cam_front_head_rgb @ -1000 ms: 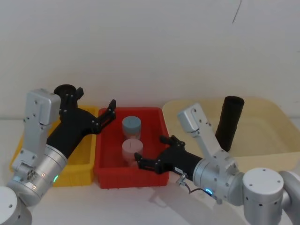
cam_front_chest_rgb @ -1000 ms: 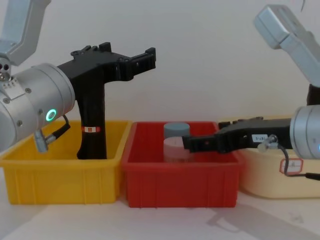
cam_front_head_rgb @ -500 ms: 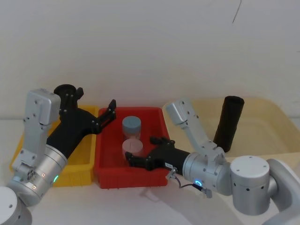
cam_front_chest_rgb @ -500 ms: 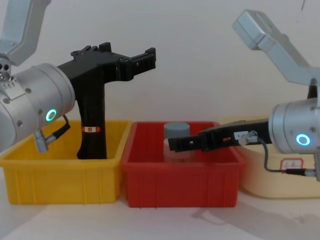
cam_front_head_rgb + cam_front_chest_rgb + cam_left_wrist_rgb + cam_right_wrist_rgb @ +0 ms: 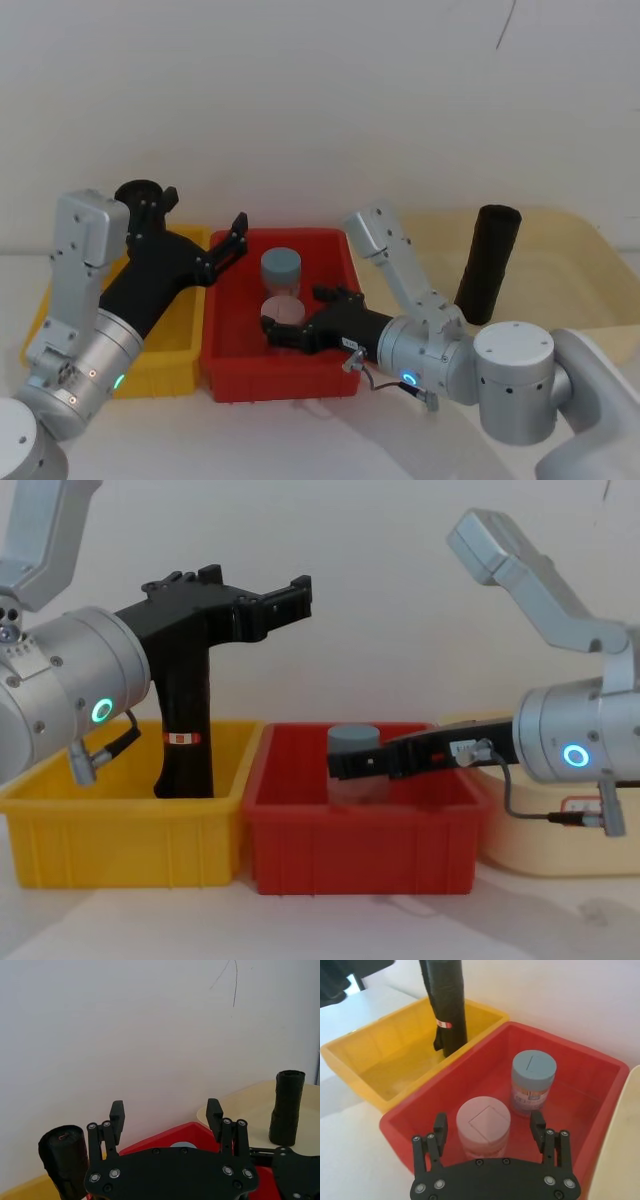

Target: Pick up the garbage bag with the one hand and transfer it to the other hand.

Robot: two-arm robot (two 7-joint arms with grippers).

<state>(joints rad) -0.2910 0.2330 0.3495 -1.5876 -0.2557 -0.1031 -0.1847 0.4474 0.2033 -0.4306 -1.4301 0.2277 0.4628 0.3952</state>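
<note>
The garbage bag (image 5: 488, 262), a plain black roll, leans upright in the cream tub (image 5: 570, 300) at the right; the left wrist view has it far off (image 5: 286, 1101). Neither gripper touches it. My left gripper (image 5: 205, 207) is open and empty, held high over the seam between the yellow and red bins (image 5: 258, 580) (image 5: 165, 1107). My right gripper (image 5: 293, 312) is open low inside the red bin (image 5: 225, 345), its fingers either side of a pink-lidded jar (image 5: 483, 1125) without touching it (image 5: 340, 765).
A taller black roll with a red-and-white label (image 5: 187, 730) stands in the yellow bin (image 5: 120, 840) beneath my left gripper. A blue-lidded jar (image 5: 534, 1080) sits behind the pink one. The three containers stand side by side on the white table.
My right gripper has slid leftward across the red bin until its fingers flank the pink-lidded jar. The left arm and both black rolls have stayed still.
</note>
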